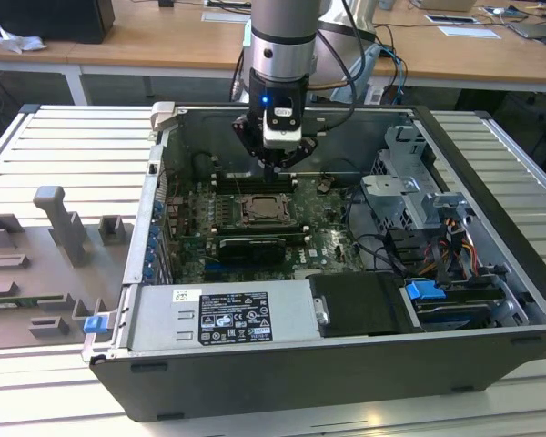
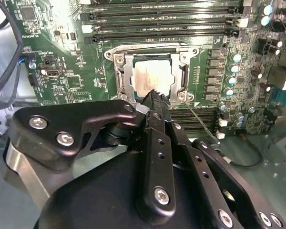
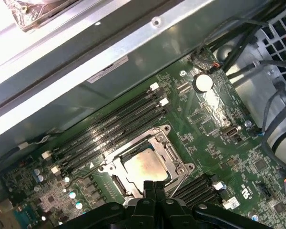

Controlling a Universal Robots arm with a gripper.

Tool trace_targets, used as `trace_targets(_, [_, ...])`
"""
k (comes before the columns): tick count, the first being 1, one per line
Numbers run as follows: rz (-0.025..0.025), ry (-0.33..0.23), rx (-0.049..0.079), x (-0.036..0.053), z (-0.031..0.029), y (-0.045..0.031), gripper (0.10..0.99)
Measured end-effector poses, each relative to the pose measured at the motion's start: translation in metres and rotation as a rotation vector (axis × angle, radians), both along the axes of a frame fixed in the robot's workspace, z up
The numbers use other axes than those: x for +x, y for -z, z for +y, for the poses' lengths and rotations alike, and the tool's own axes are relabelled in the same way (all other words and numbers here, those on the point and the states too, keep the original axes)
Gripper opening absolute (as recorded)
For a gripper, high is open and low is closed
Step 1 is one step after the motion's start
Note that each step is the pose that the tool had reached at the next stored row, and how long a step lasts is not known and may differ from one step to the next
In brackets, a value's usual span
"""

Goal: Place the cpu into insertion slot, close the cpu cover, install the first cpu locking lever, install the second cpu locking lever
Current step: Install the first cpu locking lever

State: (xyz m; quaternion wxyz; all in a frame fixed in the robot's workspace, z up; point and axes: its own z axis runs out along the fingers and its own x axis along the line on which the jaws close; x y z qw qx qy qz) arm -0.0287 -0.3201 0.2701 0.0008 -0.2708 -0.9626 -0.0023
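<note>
The cpu [image 2: 149,78] lies flat in the insertion slot [image 2: 118,59] on the green board, pale and square. The cpu cover [image 2: 125,78] lies down over it, its silver frame around the chip's edges. In the first wrist view the cpu [image 3: 145,165] sits in the same framed socket [image 3: 164,131]. A thin wire lever [image 2: 200,120] angles away from one socket corner. My gripper [image 2: 155,95] hangs just above the socket's near edge, fingers pressed together and holding nothing. In the exterior view the gripper [image 1: 278,167] is inside the open case, above the socket [image 1: 265,211].
Long black memory slots [image 2: 162,21] flank the socket on two sides. A row of capacitors [image 2: 231,78] stands beside it. The case wall [image 3: 86,52], power supply [image 1: 223,319], drive cage [image 1: 409,196] and cables [image 1: 382,250] close in. A grey fixture [image 1: 59,218] sits outside, at the exterior view's left.
</note>
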Motion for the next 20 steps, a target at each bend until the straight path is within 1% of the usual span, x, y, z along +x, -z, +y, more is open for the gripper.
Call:
trace_targets(5, [-0.0001,-0.082,0.000,0.0000,0.0000,0.0005,0.106])
trace_targets(11, [-0.0001,-0.159,0.000,0.0000,0.0000,0.0009,0.106])
trace_targets(14, [-0.0023,-0.192,0.000,-0.0010,0.0000,0.0010,0.106])
trace_targets(15, [-0.0038,-0.201,0.000,-0.0015,0.0000,0.0010,0.106])
trace_targets(16, [-0.0083,-0.203,-0.001,-0.0037,-0.0001,0.0011,0.106])
trace_targets(18, [-0.0148,-0.204,-0.001,-0.0060,-0.0001,0.0013,0.106])
trace_targets(20, [-0.0258,-0.211,-0.002,-0.0071,-0.0001,0.0017,0.106])
